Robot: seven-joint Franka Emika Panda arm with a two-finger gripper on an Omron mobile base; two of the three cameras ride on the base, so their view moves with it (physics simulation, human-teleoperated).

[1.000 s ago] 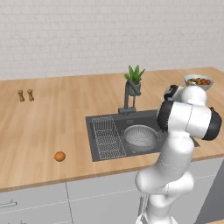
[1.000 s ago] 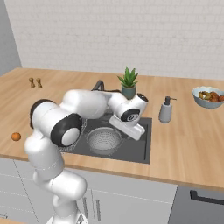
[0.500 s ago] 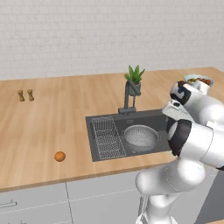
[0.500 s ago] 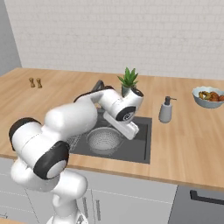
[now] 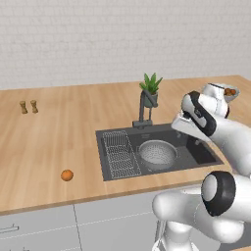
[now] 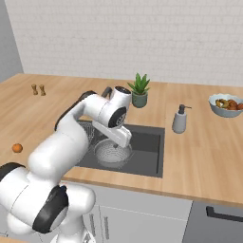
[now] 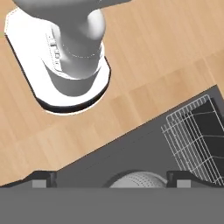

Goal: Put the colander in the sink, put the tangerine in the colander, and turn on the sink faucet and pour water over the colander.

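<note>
One colander (image 5: pixel 157 153) sits inside the sink (image 5: pixel 198 153), near the middle of the left base view, its rim level and its round bowl resting on the dark floor of the basin. Just left of it in that view, a flat wire rack (image 5: pixel 119 153) lies in the sink's left part, beside the colander. In the right base view the colander (image 6: pixel 110 153) shows low in the sink (image 6: pixel 144 152), partly behind the arm's hand. The tangerine (image 5: pixel 67 175) lies on the bare wooden tabletop (image 5: pixel 59 132) at the left of the left base view, well apart from the sink; in the right base view the tangerine (image 6: pixel 17 148) sits at the far left edge. The faucet (image 5: pixel 142 108) stands upright at the sink's back edge, with a potted plant (image 5: pixel 151 89) just behind it. A bowl of fruit (image 6: pixel 227 104) rests at the right of the right base view, a soap dispenser (image 6: pixel 179 118) stands right of the sink, and two small shakers (image 5: pixel 28 106) stand at the upper left of the left base view. The gripper (image 7: pixel 112 179) hangs above the sink over the colander; its jaws stand wide apart and hold nothing, with the colander's top edge showing between the two tips in the hand view.
</note>
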